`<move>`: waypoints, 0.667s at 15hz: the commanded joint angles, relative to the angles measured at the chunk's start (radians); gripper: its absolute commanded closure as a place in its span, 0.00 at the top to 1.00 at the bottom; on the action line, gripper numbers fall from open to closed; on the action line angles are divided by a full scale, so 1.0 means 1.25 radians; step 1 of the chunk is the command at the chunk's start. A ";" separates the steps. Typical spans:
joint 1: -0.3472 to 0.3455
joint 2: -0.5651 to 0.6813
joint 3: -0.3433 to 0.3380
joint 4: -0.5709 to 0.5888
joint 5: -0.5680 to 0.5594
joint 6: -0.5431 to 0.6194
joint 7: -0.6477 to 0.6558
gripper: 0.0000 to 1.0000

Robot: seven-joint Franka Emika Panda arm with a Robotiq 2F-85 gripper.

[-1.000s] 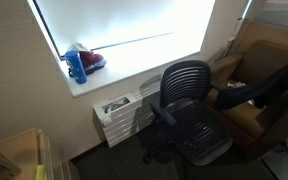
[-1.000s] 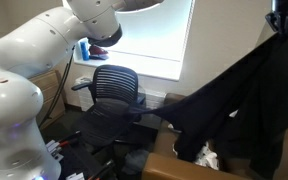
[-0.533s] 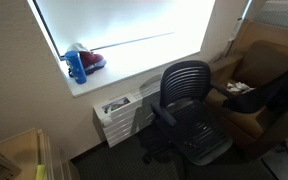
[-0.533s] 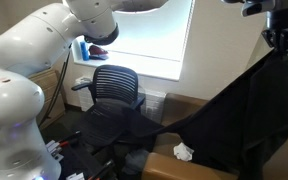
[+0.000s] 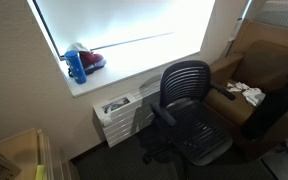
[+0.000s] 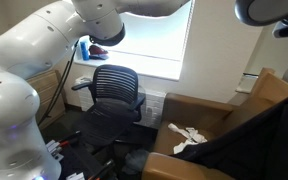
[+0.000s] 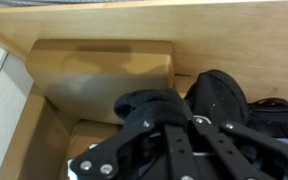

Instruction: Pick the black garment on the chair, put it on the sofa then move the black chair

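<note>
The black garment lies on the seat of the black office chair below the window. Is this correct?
No. The garment is not on the chair; it is at the sofa, as both exterior views show. The chair stands below the window.

A wide window (image 5: 124,25) glares white, washing out everything beyond it. On its pale sill (image 5: 134,68) stand a blue bottle (image 5: 76,66) and a red object (image 5: 94,60). Below, a white stacked unit (image 5: 119,112) sits against the beige wall (image 5: 19,90). The floor (image 5: 104,160) is dark.
</note>
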 commanded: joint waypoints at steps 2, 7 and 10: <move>-0.018 -0.097 0.105 -0.013 0.023 0.239 0.001 0.02; 0.019 -0.230 0.211 0.002 0.007 0.350 0.002 0.02; 0.020 -0.315 0.296 0.038 -0.012 0.418 0.007 0.02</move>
